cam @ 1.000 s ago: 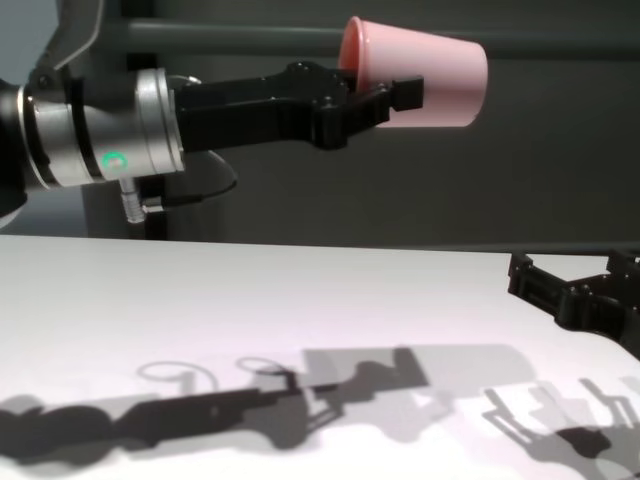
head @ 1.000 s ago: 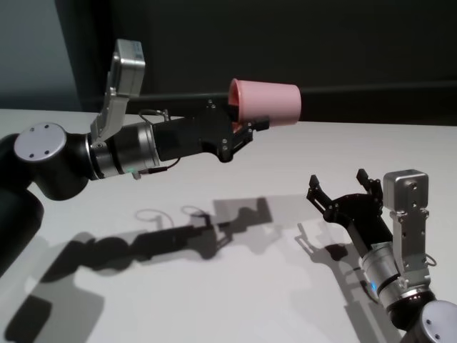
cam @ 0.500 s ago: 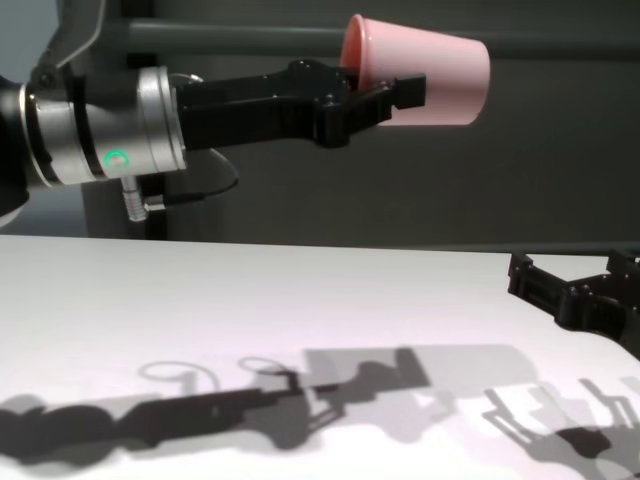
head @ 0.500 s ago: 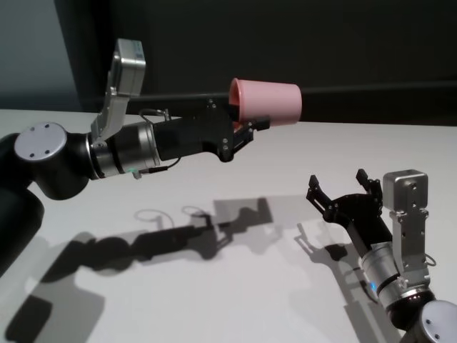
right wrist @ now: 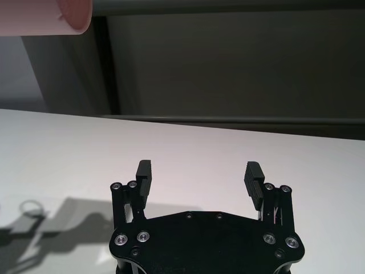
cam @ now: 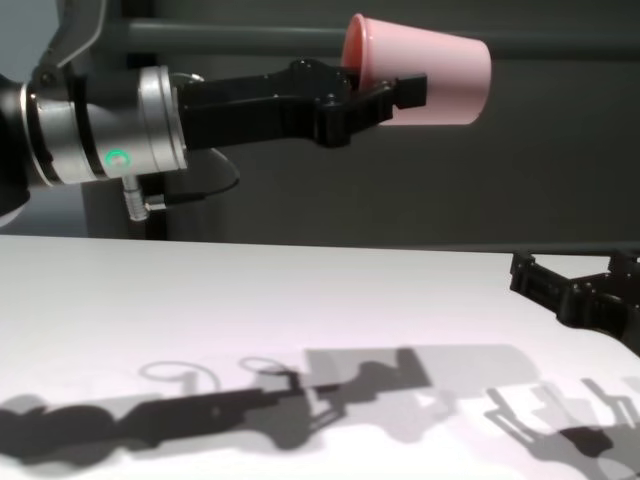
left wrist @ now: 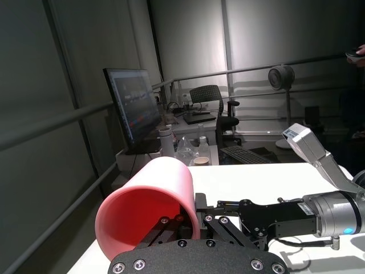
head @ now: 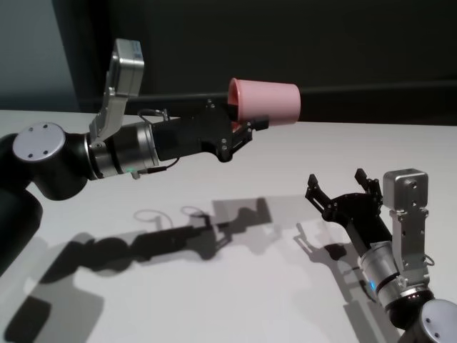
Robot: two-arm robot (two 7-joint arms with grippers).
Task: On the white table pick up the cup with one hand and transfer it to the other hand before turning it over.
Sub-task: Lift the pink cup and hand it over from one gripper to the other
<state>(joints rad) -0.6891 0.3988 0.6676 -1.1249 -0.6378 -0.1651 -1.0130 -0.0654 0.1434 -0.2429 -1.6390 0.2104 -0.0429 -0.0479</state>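
dark wall [head: 214,43], monitor [left wrist: 130,108], perhaps office chair [left wrist: 208,100]

Bright overhead light on white table [head: 235,300]; hard arm shadows; background dim; frames sharp.

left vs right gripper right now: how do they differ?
The left gripper is shut on the rim of the cup, holding it sideways high above the white table; the right gripper is open and holds nothing. The left one reaches out level toward the right; the right one sits low near the table with its fingers pointing away from the robot. Both are black two-finger grippers.
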